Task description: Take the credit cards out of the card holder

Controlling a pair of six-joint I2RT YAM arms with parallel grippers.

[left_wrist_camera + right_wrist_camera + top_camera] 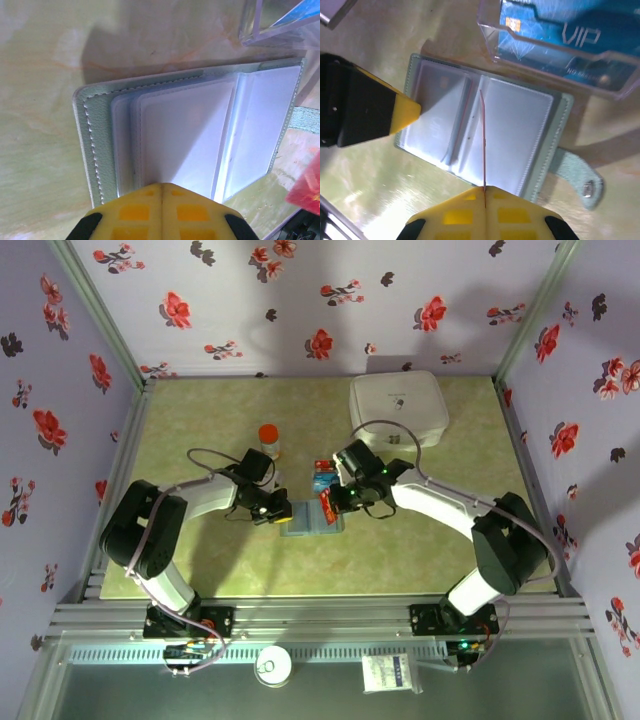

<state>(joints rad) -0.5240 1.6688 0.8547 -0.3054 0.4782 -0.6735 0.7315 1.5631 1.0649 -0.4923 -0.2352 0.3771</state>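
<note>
Your right gripper clenches the red card edge-on over the card holder; at nine o'clock, your closed left gripper apparently pins it steady.

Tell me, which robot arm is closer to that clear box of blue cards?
Right. The right gripper, jaws shut on a red card, is right next to the clear box; the left gripper rests on the card holder's other end, farther away.
</note>
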